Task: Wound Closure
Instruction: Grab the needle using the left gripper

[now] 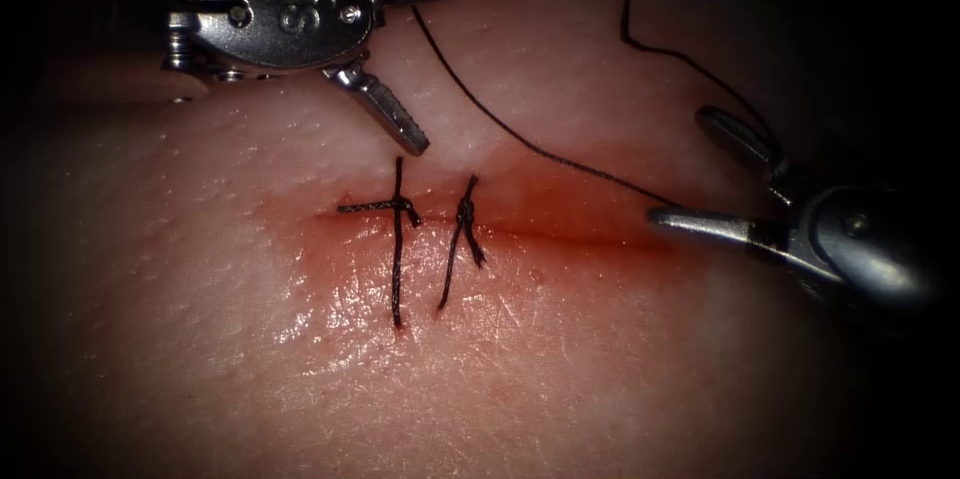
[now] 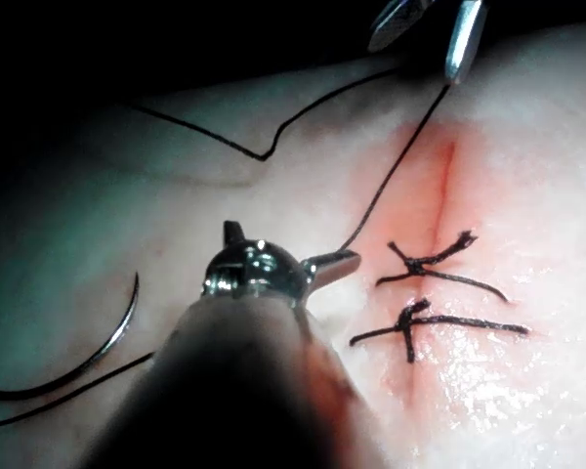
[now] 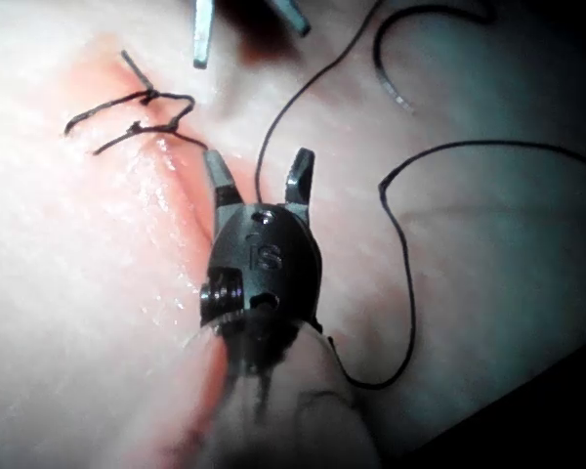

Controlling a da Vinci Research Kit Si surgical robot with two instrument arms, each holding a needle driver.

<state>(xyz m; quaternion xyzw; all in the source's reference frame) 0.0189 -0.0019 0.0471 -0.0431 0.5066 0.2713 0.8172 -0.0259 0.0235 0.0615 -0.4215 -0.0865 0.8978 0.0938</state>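
The cut (image 1: 560,231) runs across the tissue (image 1: 560,369) with red fluid along it. Two knotted stitches (image 1: 398,239) (image 1: 462,229) cross its left part. My left tool (image 1: 438,64) hovers above them, jaws open and holding nothing. My right tool (image 1: 678,169) is at the cut's right end, jaws open. The black thread (image 1: 520,139) runs from the top down to its lower jaw and passes between the open jaws (image 3: 259,176) ungrasped. The curved needle (image 2: 117,332) lies free on the tissue, beside the left tool (image 2: 288,244), with thread trailing from it.
Slack thread (image 3: 400,244) loops over the tissue beside the right tool's shaft. Another strand (image 1: 640,34) curves down from the top toward the right tool. Short cut tails stick out from both knots (image 2: 439,256).
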